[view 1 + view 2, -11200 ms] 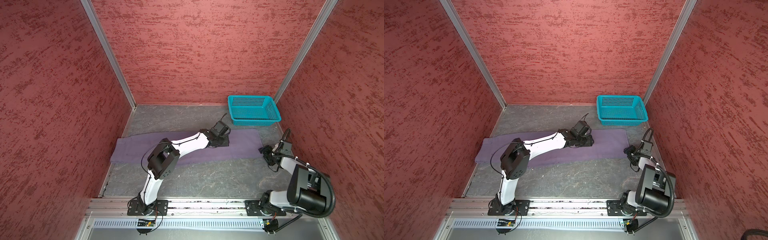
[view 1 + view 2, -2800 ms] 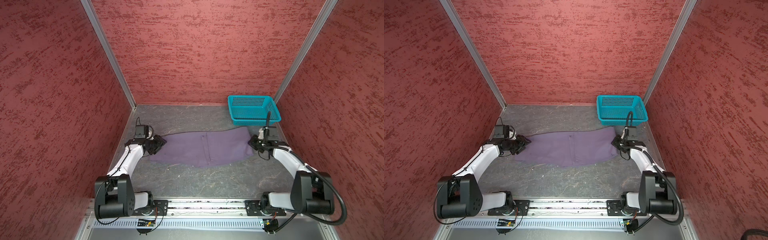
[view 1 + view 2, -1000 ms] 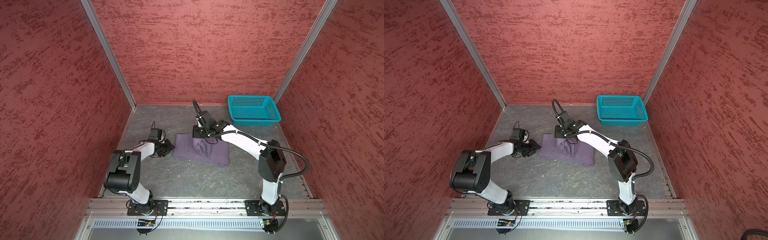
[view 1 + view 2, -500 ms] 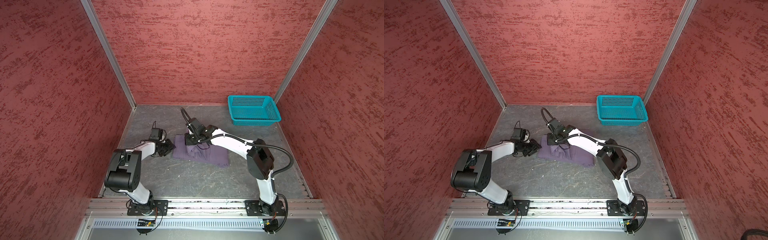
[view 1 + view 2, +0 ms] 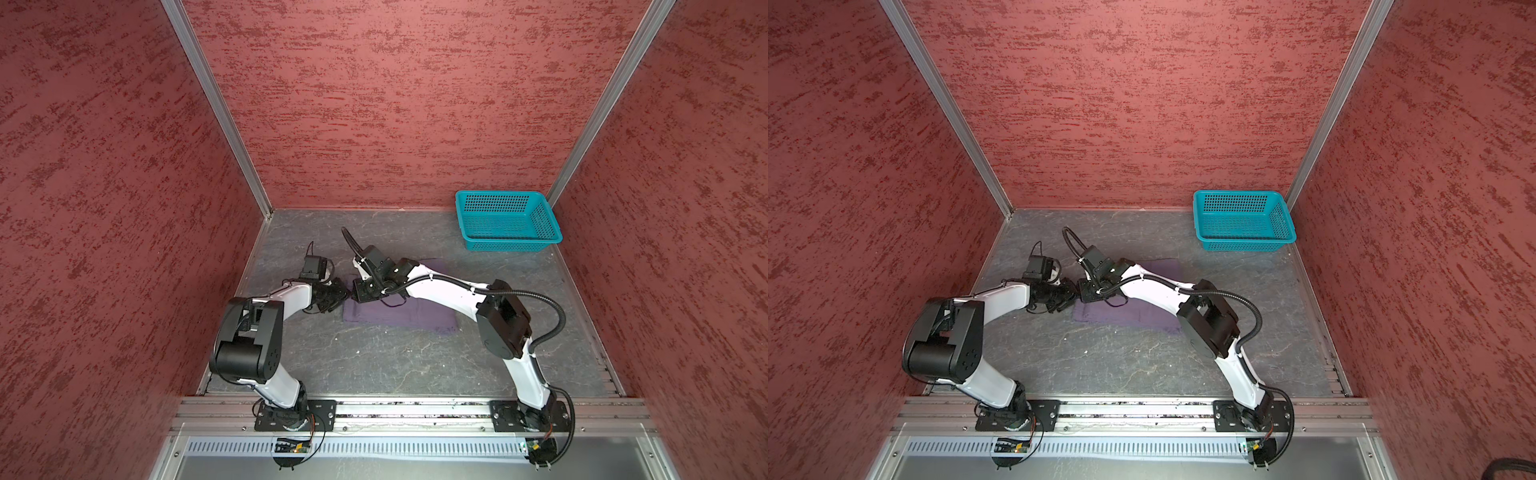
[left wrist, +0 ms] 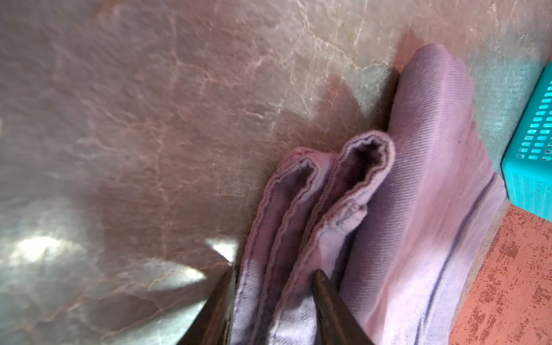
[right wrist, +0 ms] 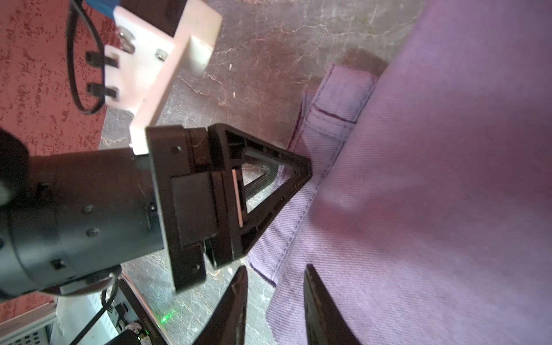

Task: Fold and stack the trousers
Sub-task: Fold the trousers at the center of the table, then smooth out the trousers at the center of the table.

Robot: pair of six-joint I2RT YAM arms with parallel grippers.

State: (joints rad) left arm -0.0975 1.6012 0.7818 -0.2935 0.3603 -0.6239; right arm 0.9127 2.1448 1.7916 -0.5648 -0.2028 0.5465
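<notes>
Left gripper, at the left end of the bundle, is clamped on the layered hems of the trousers. Right gripper, just beside it, has its jaws parted over the same edge and holds nothing. The trousers lie folded into a compact rectangle just left of the worktop centre. A teal basket sits in the far right corner. Step judged: fold being set down. The next move calls for freeing the left grip without dragging the layers askew.
</notes>
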